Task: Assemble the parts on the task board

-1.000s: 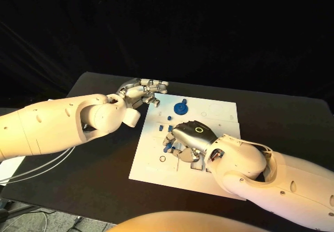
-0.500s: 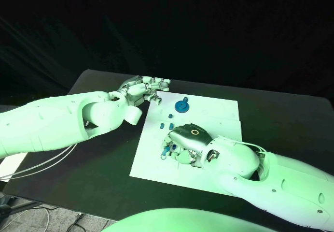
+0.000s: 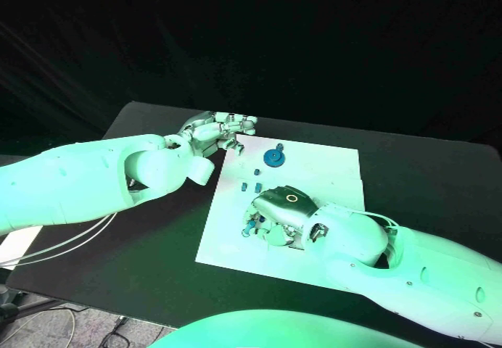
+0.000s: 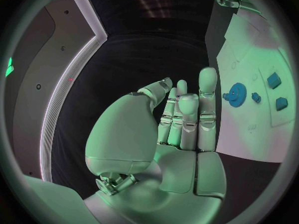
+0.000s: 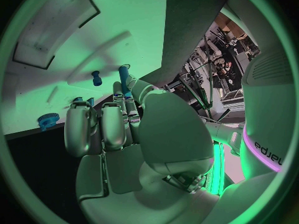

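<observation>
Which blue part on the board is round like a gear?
The blue gear near the board's far edge, close to the left hand. It is a toothed disc; the other blue parts are small blocks or pegs.

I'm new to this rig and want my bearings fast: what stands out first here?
The white task board lies mid-table. The right hand is bent down over its near-left part, pinching a blue peg. The left hand rests at the board's far-left corner, holding nothing, next to a round blue gear.
</observation>
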